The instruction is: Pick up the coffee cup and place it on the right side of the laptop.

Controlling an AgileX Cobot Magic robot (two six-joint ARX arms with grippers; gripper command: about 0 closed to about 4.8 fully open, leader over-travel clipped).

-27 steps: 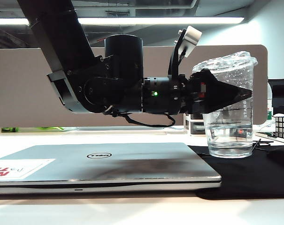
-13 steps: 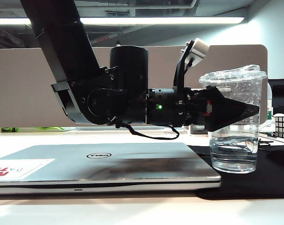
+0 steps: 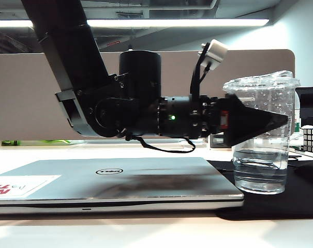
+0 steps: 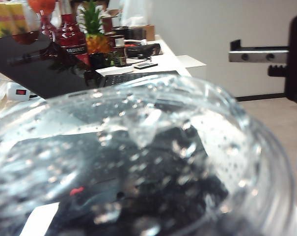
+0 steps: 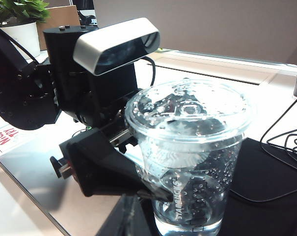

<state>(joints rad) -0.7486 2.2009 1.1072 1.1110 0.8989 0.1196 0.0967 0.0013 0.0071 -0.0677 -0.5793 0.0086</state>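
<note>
The coffee cup (image 3: 261,170), clear plastic with a film lid and some water, stands upright on a black mat (image 3: 280,204) just right of the closed silver laptop (image 3: 120,181). My left gripper (image 3: 284,120) reaches level across the laptop and straddles the cup's middle, jaws open; the near black finger (image 5: 114,172) lies along the cup's side. The far finger is hidden behind the cup. In the left wrist view the cup's lid (image 4: 138,147) fills the lower part of the picture. The right wrist view shows the cup (image 5: 187,147) and laptop lid (image 5: 35,167). My right gripper's shut fingertips show at the bottom of that view.
A Rubik's cube (image 3: 312,138) sits at the far right on the mat's edge. Black cables (image 5: 285,142) run over the mat behind the cup. A grey partition (image 3: 32,93) closes the back. The left arm's camera (image 5: 116,44) stands above its wrist.
The left gripper carried the cup right and down onto the mat. Its tilted rim is now level, and the near finger has since spread outward from the cup.
</note>
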